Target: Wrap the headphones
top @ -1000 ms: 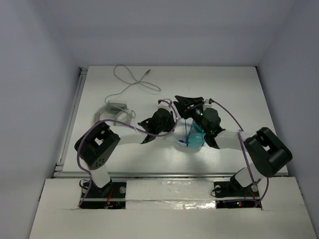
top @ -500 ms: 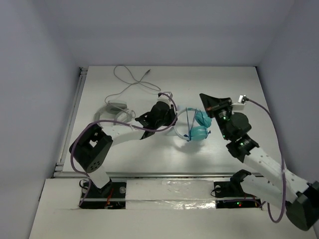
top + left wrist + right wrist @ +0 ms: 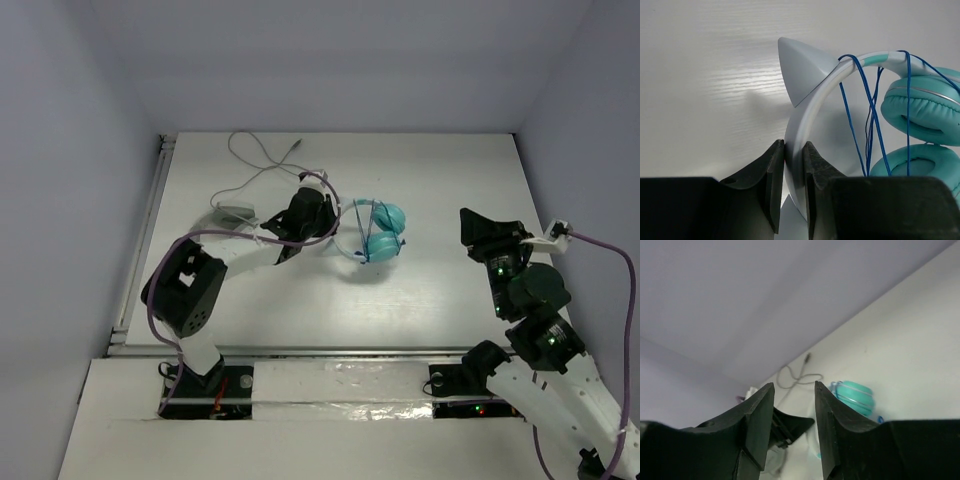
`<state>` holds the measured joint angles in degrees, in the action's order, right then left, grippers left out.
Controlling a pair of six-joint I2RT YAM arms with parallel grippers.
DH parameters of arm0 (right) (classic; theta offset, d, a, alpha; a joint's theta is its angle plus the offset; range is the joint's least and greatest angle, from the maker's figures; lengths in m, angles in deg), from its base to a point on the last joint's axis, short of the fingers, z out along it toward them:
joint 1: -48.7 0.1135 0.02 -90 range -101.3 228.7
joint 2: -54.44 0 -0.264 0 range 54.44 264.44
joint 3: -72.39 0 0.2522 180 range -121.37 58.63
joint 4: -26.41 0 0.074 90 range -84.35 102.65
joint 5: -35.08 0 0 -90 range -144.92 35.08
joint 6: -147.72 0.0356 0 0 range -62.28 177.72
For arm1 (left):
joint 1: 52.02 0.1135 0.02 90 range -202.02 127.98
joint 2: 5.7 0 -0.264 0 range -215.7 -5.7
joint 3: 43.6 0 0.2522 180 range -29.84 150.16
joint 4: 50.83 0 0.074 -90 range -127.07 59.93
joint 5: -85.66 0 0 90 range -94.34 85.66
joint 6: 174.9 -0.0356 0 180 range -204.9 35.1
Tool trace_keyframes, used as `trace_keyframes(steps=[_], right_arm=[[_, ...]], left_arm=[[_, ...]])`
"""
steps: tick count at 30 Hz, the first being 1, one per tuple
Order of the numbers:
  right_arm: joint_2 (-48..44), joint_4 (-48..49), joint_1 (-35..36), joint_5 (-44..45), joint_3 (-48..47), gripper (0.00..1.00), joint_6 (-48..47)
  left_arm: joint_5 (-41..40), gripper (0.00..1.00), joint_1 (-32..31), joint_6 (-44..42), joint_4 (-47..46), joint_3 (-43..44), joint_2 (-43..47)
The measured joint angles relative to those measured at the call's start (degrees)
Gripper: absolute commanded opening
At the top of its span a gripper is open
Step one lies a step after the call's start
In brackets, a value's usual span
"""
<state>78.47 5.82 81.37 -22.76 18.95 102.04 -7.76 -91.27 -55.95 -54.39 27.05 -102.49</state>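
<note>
The headphones (image 3: 378,232) lie mid-table: two teal ear cups, a white headband (image 3: 812,112) with a pointed white ear on it, and thin blue cable looped several times across band and cups. My left gripper (image 3: 322,222) is shut on the headband at the headphones' left side; in the left wrist view the band (image 3: 795,170) sits pinched between both pads. My right gripper (image 3: 478,228) is far off to the right, lifted, open and holding nothing. Its wrist view looks past the parted fingers (image 3: 792,405) at a teal cup (image 3: 856,396).
A white coiled item (image 3: 232,218) with a thin white cable (image 3: 262,160) lies at the table's back left, just behind my left arm. The table's left edge has a metal rail (image 3: 143,235). Grey walls enclose the table.
My right arm has swung away from the headphones to the right side of the table, its gripper now open. My left gripper has drawn the headphones up and to the left, still gripping the headband.
</note>
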Motion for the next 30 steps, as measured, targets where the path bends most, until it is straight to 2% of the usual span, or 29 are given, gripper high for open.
trace_keyframes(steps=[3,5,6,7,12,15,16,18,21,23,24,25,30], right_arm=[[-0.79,-4.35,0.0,0.42,0.0,0.48,-1.27],[-0.81,-6.51,0.0,0.39,0.0,0.48,-1.95],[-0.83,-6.97,0.0,0.28,0.0,0.47,-2.12],[-0.85,-7.65,0.0,0.22,0.0,0.47,-2.4],[-2.54,-10.73,0.0,0.17,-0.7,0.48,-3.72],[-4.0,-12.15,0.0,0.17,-3.02,0.49,-4.55],[-4.44,-12.26,0.0,0.2,-3.8,0.49,-4.81],[-5.31,-12.48,0.0,0.22,-5.51,0.53,-5.35],[-6.16,-12.94,0.0,0.24,-7.56,0.65,-6.03],[-6.36,-13.66,0.0,0.39,-8.9,0.81,-6.6],[-6.38,-14.25,0.0,0.44,-9.6,0.9,-6.93],[-6.38,-14.82,0.0,0.48,-10.32,1.0,-7.23],[-6.38,-16.96,0.0,1.11,-13.53,1.0,-9.94]], left_arm=[[-0.22,0.0,1.01,-0.02,0.09,0.94,-2.54],[-0.44,0.11,0.98,-0.13,0.7,1.22,-3.67],[-0.48,0.11,0.94,-0.26,0.98,1.29,-3.98],[-0.52,0.16,0.9,-0.44,1.4,1.29,-4.04],[-1.49,0.23,0.66,-0.81,1.99,1.36,-4.0],[-2.14,0.34,0.63,-0.74,1.97,1.36,-3.02],[-2.45,0.42,0.63,-0.66,1.99,1.33,-2.25],[-3.15,0.5,0.63,-0.74,2.25,1.25,0.37],[-4.68,0.67,0.63,-0.9,2.4,1.25,5.29],[-6.1,0.83,0.63,-1.11,2.67,1.07,8.85],[-6.78,0.94,0.63,-1.05,2.8,0.74,10.78],[-7.37,0.99,0.63,-1.18,3.26,0.37,12.96],[-9.11,0.99,0.63,-1.92,6.73,-0.28,25.29]])
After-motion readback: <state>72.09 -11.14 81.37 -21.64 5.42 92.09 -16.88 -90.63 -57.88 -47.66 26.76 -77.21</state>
